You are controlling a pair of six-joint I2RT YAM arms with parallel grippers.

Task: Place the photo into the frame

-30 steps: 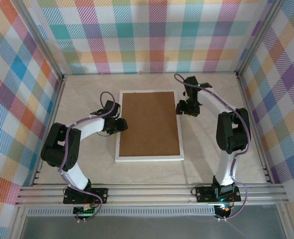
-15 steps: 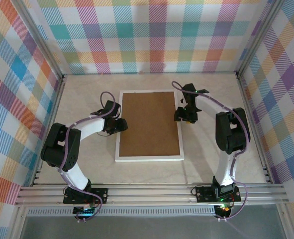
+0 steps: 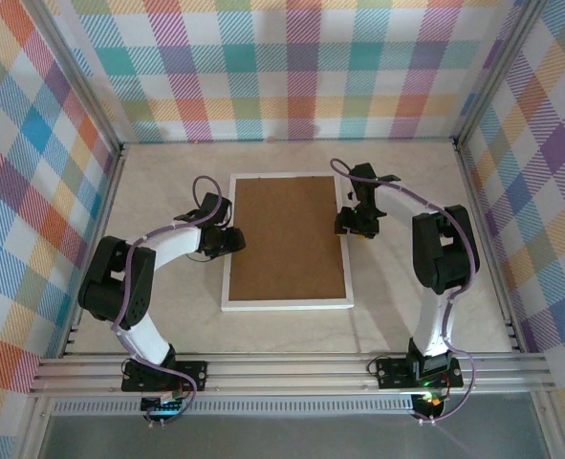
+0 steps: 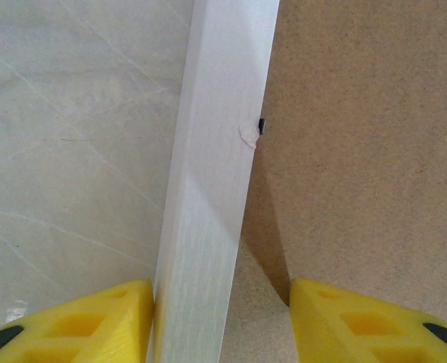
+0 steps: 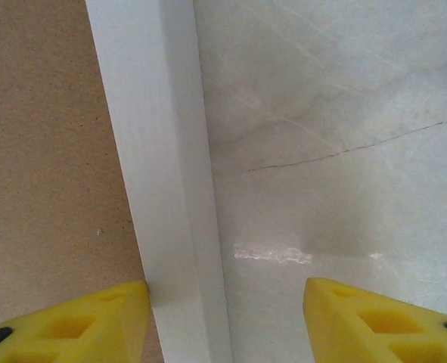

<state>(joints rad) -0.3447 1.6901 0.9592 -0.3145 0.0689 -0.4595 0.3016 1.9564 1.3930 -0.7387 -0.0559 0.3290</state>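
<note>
The frame (image 3: 287,303) lies flat on the table with its brown backing board (image 3: 287,234) facing up. The photo is hidden. My left gripper (image 3: 227,241) is at the frame's left edge, open. In the left wrist view its jaws (image 4: 221,325) straddle the white border (image 4: 215,174), one finger against the border's outer side and the other over the board (image 4: 359,136). My right gripper (image 3: 351,223) is at the frame's right edge, open. Its jaws (image 5: 227,321) straddle the border (image 5: 159,144), with one finger over the board (image 5: 41,151) and the other over bare table.
The pale marble-look table (image 3: 406,287) has checked walls on three sides. A small black clip (image 4: 262,125) sits at the board's edge by the left border. Metal rails (image 3: 292,373) run along the near edge by the arm bases.
My right gripper has come down, onto the frame's right border. The left arm and the frame have not moved.
</note>
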